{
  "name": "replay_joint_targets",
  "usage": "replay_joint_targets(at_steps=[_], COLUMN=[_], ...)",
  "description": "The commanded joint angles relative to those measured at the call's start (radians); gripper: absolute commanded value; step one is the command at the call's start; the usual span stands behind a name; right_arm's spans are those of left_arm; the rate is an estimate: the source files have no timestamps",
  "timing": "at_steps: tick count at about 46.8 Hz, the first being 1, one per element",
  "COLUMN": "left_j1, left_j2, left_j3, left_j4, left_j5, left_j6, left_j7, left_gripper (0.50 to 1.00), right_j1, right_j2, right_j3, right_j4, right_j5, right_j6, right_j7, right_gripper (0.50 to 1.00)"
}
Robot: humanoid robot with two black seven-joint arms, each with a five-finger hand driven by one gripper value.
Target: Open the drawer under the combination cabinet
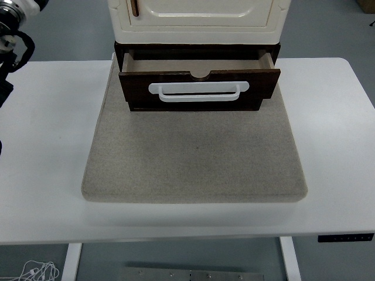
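Since the dark drawer (199,88) already sits partly pulled out under the cream cabinet (196,20) on the grey mat (193,158), a left arm (12,35) swing could bump it; robot hand state can't tell.

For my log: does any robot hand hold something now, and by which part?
Nothing is held. The drawer and its white handle stand untouched; only part of the left arm shows at the left edge.

A dark brown wooden drawer (199,88) with a white bar handle (198,91) is standing pulled open beneath a cream cabinet (196,20) at the white table's (47,146) far edge. Both are sitting on a grey felt mat (193,155). A black robot arm (12,41) is showing at the far left corner.
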Motion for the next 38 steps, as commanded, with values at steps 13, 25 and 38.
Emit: replay_joint_targets(at_steps=[13, 25, 38], left_j1=[0.078, 0.097, 0.093], left_j2=[-0.068, -0.108, -0.166], left_j3=[-0.003, -0.004, -0.02], left_j4=[0.0, 0.009, 0.011], left_j5=[-0.207, -0.304, -0.304], left_j6=[-0.013, -0.017, -0.017], left_j7=[-0.074, -0.076, -0.076], left_gripper=[1.0, 1.0, 1.0], right_j1=[0.0, 0.002, 0.002], right_j2=[0.0, 0.0, 0.0], right_j3=[0.003, 0.005, 0.005], right_j4=[-0.001, -0.001, -0.001], right_j5=[0.0, 0.0, 0.0], right_j6=[0.0, 0.0, 0.0], right_j7=[0.006, 0.006, 0.006], right_gripper=[0.928, 0.928, 0.928])
